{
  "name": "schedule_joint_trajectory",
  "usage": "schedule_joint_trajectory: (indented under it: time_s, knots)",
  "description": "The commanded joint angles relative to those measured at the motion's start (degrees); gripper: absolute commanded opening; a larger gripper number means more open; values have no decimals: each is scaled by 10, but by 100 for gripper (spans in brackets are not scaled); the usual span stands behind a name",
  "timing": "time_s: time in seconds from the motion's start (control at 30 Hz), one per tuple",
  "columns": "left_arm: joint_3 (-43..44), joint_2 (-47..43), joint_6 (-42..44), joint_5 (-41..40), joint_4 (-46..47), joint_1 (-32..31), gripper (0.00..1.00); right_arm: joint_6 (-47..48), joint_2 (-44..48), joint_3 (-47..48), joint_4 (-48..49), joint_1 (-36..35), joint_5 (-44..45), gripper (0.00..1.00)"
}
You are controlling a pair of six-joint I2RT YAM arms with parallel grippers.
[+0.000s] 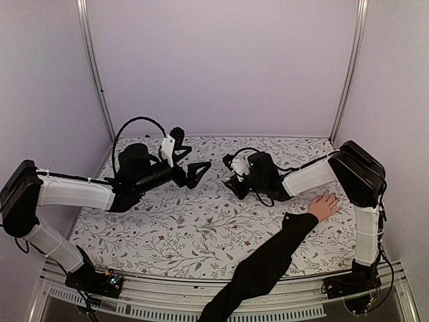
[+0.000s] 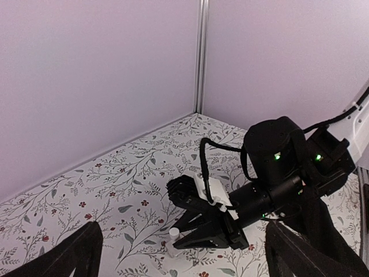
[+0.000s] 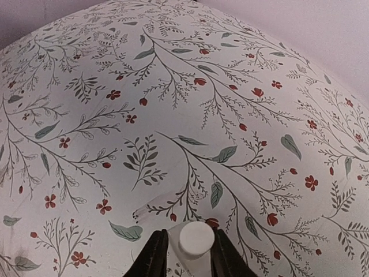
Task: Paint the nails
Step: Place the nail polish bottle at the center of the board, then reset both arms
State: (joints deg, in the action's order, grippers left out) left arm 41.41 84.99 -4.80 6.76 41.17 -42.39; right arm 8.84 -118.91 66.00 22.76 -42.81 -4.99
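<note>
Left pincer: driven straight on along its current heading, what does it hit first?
The left pincer heads at the right pincer, which has a small bottle between its fingers. Nothing shows between them; depth is unclear.

No legible text, labels or numbers anywhere

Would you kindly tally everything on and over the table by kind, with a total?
Robot arms: 2, the left arm and the right arm
Human hand, in a black sleeve: 1
Small pale bottle, between the fingers of the right end effector: 1
Floral cloth: 1
Total: 5
</note>
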Motion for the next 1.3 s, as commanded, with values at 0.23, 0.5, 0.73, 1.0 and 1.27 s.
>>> schedule_joint_trajectory:
  time_s: [0.23,0.5,0.73,1.0,1.27]
  knots:
    - [-4,-12,-14,-9,-9,8,100,-11,61,-4,-26,-5,-21,57]
    - [68,14,-51,-20,-119,14,100,-22,157,-12,-60,3,-27,99]
    - [152,38,-68,-41,-241,52,100,-78,255,-20,-109,57,-34,99]
    - [234,67,-84,-157,-360,86,100,-119,342,-33,-195,132,-37,99]
    - [222,59,-107,-202,-378,106,100,-163,429,-129,-179,220,-70,99]
